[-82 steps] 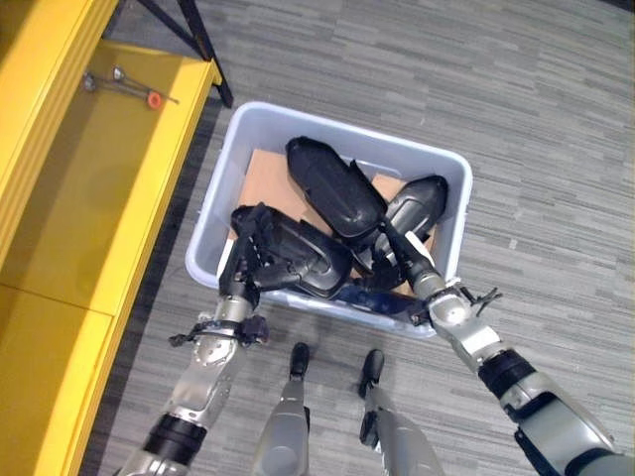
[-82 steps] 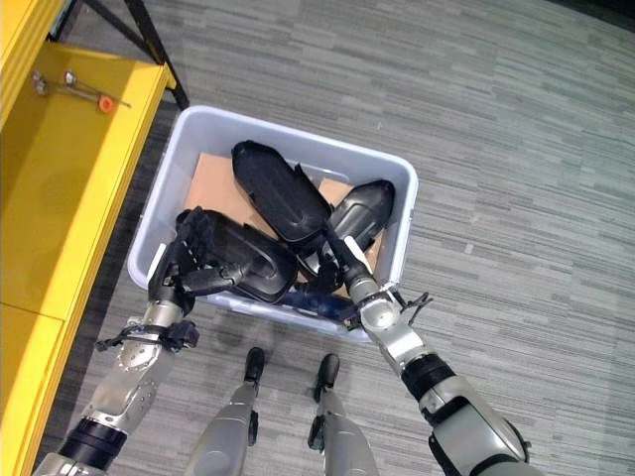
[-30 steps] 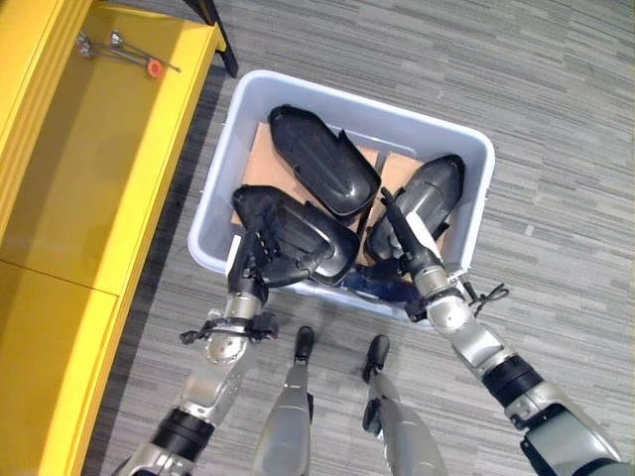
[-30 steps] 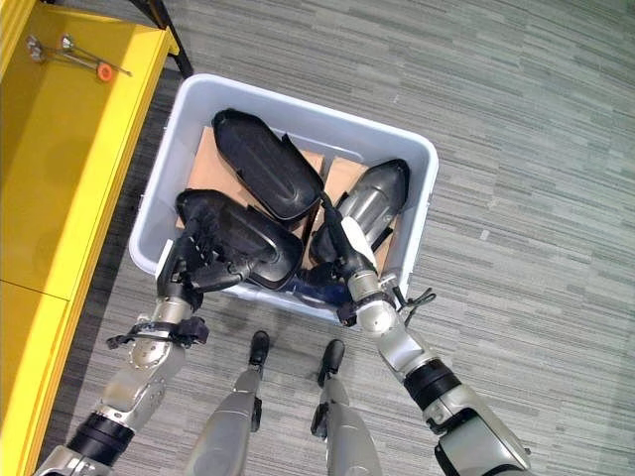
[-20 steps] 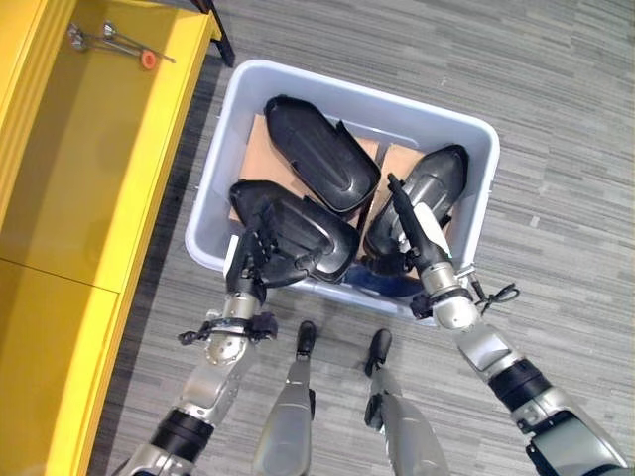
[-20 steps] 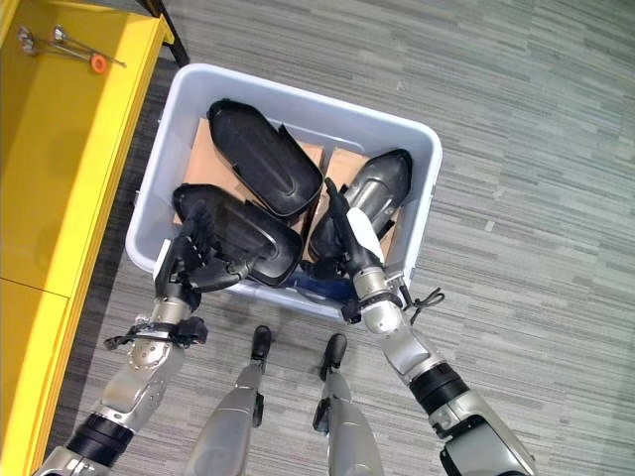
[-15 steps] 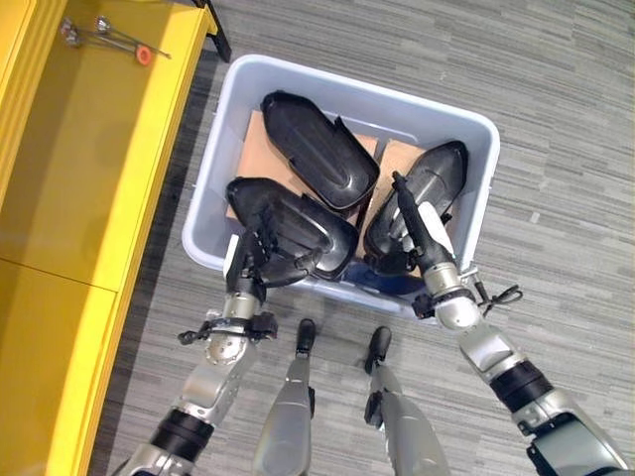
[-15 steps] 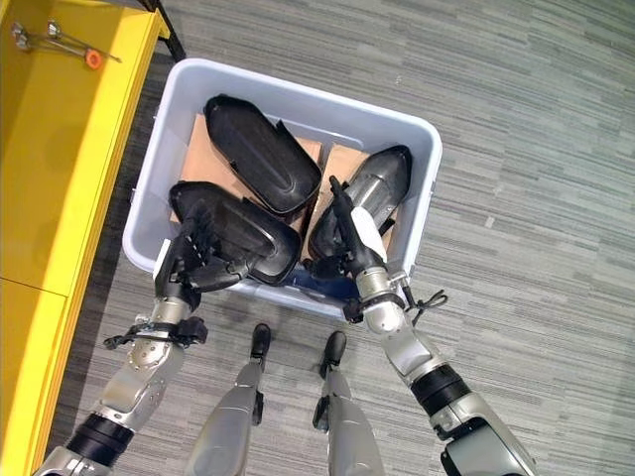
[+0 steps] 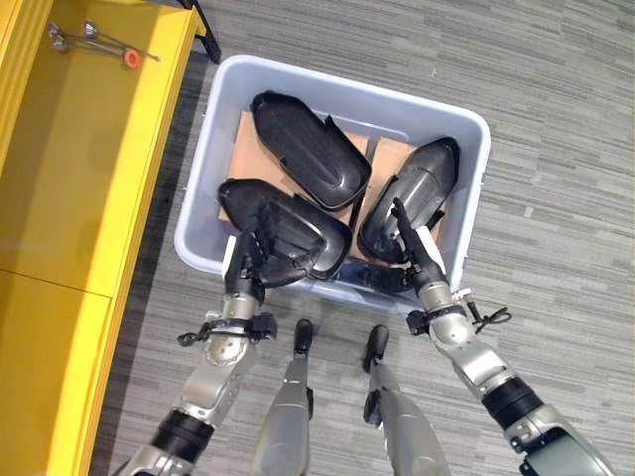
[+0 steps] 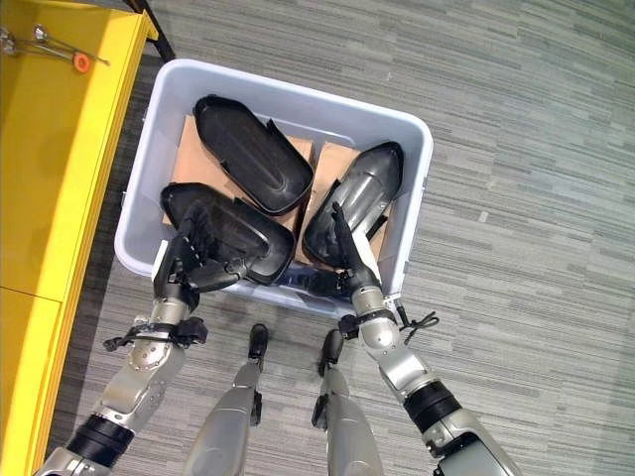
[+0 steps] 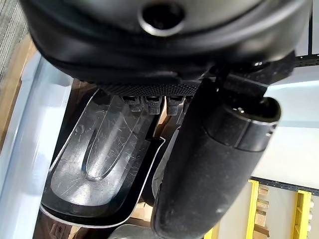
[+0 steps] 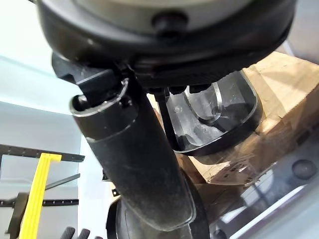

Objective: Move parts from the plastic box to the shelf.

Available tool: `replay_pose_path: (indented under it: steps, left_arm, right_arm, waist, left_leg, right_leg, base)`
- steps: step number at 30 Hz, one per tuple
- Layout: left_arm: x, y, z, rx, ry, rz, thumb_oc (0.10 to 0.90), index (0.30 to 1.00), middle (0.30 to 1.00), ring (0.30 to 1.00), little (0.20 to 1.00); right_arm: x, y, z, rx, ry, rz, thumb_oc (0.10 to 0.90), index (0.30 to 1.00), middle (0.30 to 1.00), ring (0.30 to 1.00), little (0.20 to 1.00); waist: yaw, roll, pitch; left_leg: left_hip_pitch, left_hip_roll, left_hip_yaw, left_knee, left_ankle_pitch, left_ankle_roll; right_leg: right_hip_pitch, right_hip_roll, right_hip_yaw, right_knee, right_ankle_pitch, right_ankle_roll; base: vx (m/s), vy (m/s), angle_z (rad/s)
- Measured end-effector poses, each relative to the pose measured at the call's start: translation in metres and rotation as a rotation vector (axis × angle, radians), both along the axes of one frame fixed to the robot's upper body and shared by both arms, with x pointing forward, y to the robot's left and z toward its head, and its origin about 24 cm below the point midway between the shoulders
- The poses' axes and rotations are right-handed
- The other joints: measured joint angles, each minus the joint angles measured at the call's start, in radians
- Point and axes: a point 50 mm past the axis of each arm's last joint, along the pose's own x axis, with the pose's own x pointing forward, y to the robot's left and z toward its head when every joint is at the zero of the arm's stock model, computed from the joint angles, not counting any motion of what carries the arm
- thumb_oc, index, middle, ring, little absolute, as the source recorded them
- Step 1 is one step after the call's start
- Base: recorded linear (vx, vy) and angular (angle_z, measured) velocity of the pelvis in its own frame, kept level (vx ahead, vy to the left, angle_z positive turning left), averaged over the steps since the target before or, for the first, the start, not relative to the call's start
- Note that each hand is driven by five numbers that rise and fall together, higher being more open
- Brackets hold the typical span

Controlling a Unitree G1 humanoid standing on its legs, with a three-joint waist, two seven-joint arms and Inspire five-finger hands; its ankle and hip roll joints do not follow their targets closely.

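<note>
The left robot hand (image 9: 250, 260) is inside the plastic box (image 9: 456, 248) at its near left, fingers spread open against a black shell part (image 9: 288, 233). The right robot hand (image 9: 412, 250) reaches in at the near right, fingers extended along a glossy dark part (image 9: 422, 183) and resting against it without closing. A third black part (image 9: 303, 149) lies at the back of the box, on cardboard (image 9: 389, 156). The box stands on grey carpet (image 9: 556, 119), just beside the yellow shelf (image 9: 89, 159), where small metal tools (image 9: 94, 40) lie.
</note>
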Motion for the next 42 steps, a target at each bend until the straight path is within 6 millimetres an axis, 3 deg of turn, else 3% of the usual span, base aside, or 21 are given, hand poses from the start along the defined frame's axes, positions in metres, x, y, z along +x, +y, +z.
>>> replay_pose_path:
  steps: [6, 17, 23, 27, 38, 40, 42]
  left_arm:
    - [0.000, 0.000, 0.000, -0.001, -0.001, 0.000, 0.900, 1.000, 1.000, 1.000, 1.000]
    - [0.000, -0.001, 0.000, -0.008, 0.002, 0.010, 0.900, 1.000, 1.000, 1.000, 1.000]
    - [0.005, -0.006, 0.006, -0.012, -0.020, -0.004, 0.900, 1.000, 1.000, 1.000, 1.000]
    - [0.007, -0.007, 0.011, -0.017, -0.038, 0.005, 0.900, 1.000, 1.000, 1.000, 1.000]
    - [0.007, -0.008, 0.009, -0.021, -0.031, 0.001, 0.900, 1.000, 1.000, 1.000, 1.000]
    - [0.007, -0.009, 0.009, -0.023, -0.032, 0.000, 0.900, 1.000, 1.000, 1.000, 1.000]
    - [0.006, -0.009, 0.009, -0.023, -0.033, -0.003, 0.900, 1.000, 1.000, 1.000, 1.000]
  right_arm:
    - [0.002, 0.005, -0.013, 0.100, 0.071, -0.023, 0.900, 1.000, 1.000, 1.000, 1.000]
    - [0.016, -0.013, -0.005, 0.097, 0.028, -0.177, 0.900, 1.000, 1.000, 1.000, 1.000]
    - [0.026, -0.020, -0.016, -0.007, 0.064, -0.242, 0.900, 1.000, 1.000, 1.000, 1.000]
    - [0.030, -0.009, -0.019, -0.089, 0.062, -0.239, 0.900, 1.000, 1.000, 1.000, 1.000]
    - [0.033, -0.008, -0.023, -0.222, 0.053, -0.227, 0.900, 1.000, 1.000, 1.000, 1.000]
    - [0.034, -0.009, -0.027, -0.289, 0.055, -0.226, 0.400, 0.300, 0.300, 0.300, 0.300]
    - [0.036, -0.013, -0.032, -0.362, 0.065, -0.236, 0.400, 0.300, 0.300, 0.300, 0.300]
  waist:
    - [0.002, 0.000, 0.000]
    - [0.006, 0.001, 0.000]
    - [0.026, 0.010, 0.006]
    - [0.030, 0.015, 0.008]
    - [0.029, 0.016, 0.008]
    - [0.030, 0.016, 0.008]
    - [0.030, 0.017, 0.008]
  left_leg:
    - [-0.010, -0.001, 0.002, 0.000, 0.000, 0.000]
    - [-0.026, -0.001, 0.001, 0.000, 0.000, 0.000]
    - [-0.041, -0.002, 0.001, 0.000, 0.001, 0.001]
    - [-0.051, -0.003, -0.006, 0.000, 0.004, 0.000]
    - [-0.064, -0.002, -0.010, 0.000, 0.010, -0.002]
    - [-0.064, -0.002, -0.011, 0.000, 0.012, -0.002]
    - [-0.064, -0.002, -0.011, 0.001, 0.014, -0.003]
  right_leg:
    - [-0.011, -0.001, 0.002, 0.000, 0.002, 0.000]
    - [-0.027, -0.002, 0.001, 0.000, 0.002, 0.000]
    - [-0.043, -0.003, 0.001, 0.000, 0.002, 0.000]
    - [-0.050, -0.003, -0.005, 0.000, 0.003, -0.001]
    - [-0.061, -0.002, -0.009, 0.000, 0.007, -0.006]
    - [-0.061, -0.002, -0.011, 0.000, 0.007, -0.007]
    - [-0.061, -0.002, -0.011, 0.000, 0.009, -0.009]
  base:
    - [0.00, 0.000, 0.00]
    - [0.00, 0.000, 0.00]
    - [0.00, 0.000, 0.00]
    - [0.00, 0.000, 0.03]
    - [0.00, 0.000, 0.00]
    - [0.00, 0.000, 0.00]
    - [0.00, 0.000, 0.00]
